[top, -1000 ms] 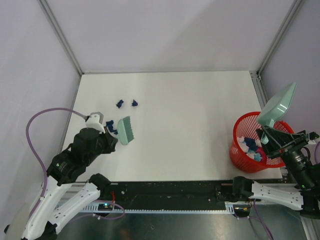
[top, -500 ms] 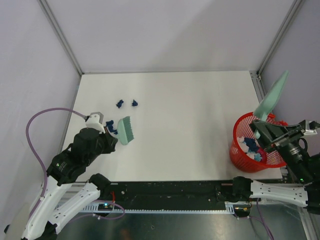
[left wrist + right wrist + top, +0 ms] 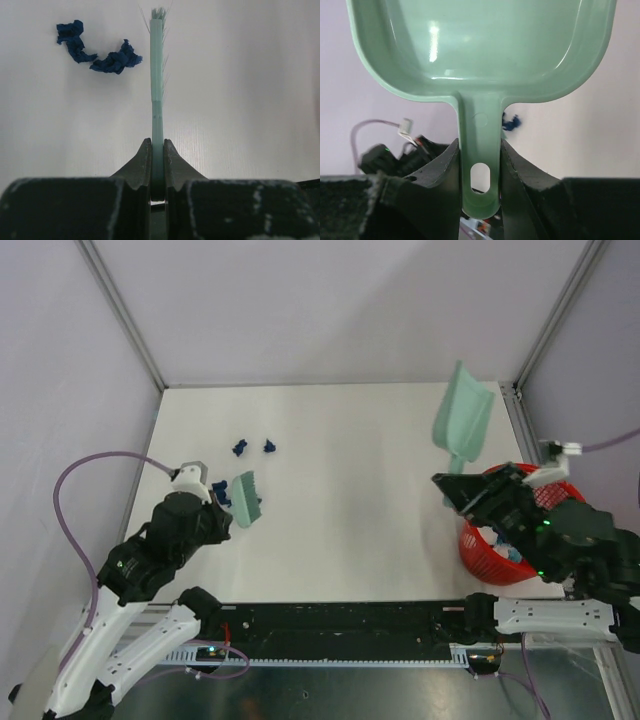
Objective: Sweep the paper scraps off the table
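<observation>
Left pincer clamps pale green plastic brush; right pincer grips matching dustpan. Partly done, I'd say: dark blue crumpled paper scraps lie on white bench beside brush, some already in red mesh basket.

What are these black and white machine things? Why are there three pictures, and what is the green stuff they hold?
They are two robot arms with pinching fingers instead of hands. The big picture looks down from above, with the arms at the bottom. The other two come from small cameras on each wrist, so you see the fingers close up. The left gripper pinches a pale green brush. The right gripper pinches a matching dustpan by its handle, held up in the air. On the white table lie little dark blue paper scraps near the brush. A red basket stands by the right arm, with some bits inside.
</observation>
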You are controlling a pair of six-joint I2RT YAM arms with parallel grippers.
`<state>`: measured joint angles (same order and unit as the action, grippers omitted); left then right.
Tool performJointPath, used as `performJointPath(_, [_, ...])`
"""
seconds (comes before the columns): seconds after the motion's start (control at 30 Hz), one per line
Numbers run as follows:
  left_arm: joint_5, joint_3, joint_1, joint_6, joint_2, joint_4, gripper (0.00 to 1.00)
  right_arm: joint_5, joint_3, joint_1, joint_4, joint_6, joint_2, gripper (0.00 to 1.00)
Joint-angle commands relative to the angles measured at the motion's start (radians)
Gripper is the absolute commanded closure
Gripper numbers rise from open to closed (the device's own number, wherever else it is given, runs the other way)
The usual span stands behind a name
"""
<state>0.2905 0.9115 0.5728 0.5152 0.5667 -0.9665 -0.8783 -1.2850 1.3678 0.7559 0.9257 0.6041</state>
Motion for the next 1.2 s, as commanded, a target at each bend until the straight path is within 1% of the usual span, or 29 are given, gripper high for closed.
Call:
performJointPath(0.0, [0.104,0.059,-0.005,-0.037,0.045,0.032,1.0,0.087,-0.126,-0.032,0.133,-0.119,0.189,1.0])
performJointPath(0.1, [0.164,0.088,-0.006,-0.044,0.11,0.002,1.0,0.211,-0.175,-0.111,0.209,-0.131,0.308,1.0])
performJointPath(0.2, [0.208,0.11,-0.007,-0.054,0.175,-0.019,1.0,0.388,-0.154,-0.198,0.222,-0.142,0.375,1.0])
performJointPath(0.3, [0.25,0.126,-0.011,-0.061,0.219,-0.037,1.0,0.473,-0.119,-0.242,0.236,-0.15,0.417,1.0])
performJointPath(0.47, [0.317,0.15,-0.023,-0.086,0.271,-0.053,1.0,0.504,-0.095,-0.251,0.273,-0.168,0.483,1.0])
performJointPath(0.57, [0.336,0.163,-0.031,-0.097,0.31,-0.054,1.0,0.526,-0.071,-0.25,0.259,-0.186,0.51,1.0])
performJointPath(0.77, [0.361,0.191,-0.036,-0.113,0.464,-0.047,1.0,0.558,-0.027,-0.25,0.206,-0.233,0.555,1.0])
performJointPath(0.9, [0.332,0.232,-0.036,-0.121,0.563,-0.038,1.0,0.568,-0.019,-0.252,0.215,-0.275,0.607,1.0])
performJointPath(1.03, [0.289,0.269,-0.036,-0.129,0.651,-0.026,1.0,0.545,-0.005,-0.252,0.233,-0.293,0.641,1.0])
performJointPath(1.17, [0.217,0.3,-0.036,-0.12,0.707,-0.017,1.0,0.534,0.023,-0.251,0.231,-0.298,0.648,1.0])
